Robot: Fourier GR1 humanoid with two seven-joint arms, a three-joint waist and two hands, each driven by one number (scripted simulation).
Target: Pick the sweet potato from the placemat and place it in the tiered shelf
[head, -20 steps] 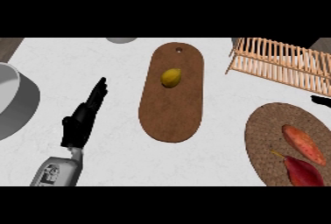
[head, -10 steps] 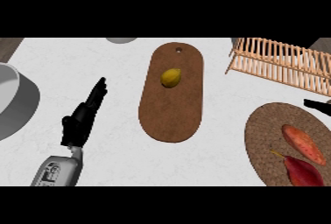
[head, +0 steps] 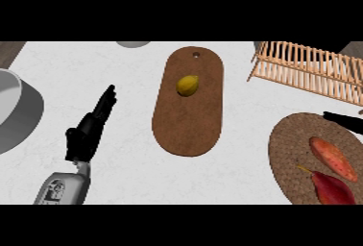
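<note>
Nearest you, the left hand rests on the white surface at the view's left, fingers straight and holding nothing; leave it there. At the lower right lies the round woven placemat, and on it the orange sweet potato, set at a slant with a dark red pear just beside and below it. Of your right hand only a black tip shows, over the mat's far edge near the frame's right side; you cannot tell whether its fingers are spread or curled. To do this step well, bring that hand back toward you over the potato, spread the fingers across its narrow width instead of along its length, and come down on the middle, clear of the red thing. Further off, in the middle, a brown board carries a yellow fruit; keep clear of it. Farthest right stands the wooden shelf, just beyond the mat, so the carry looks short: lift high enough to clear its slats before lowering in. A grey bowl sits at the far left.
</note>
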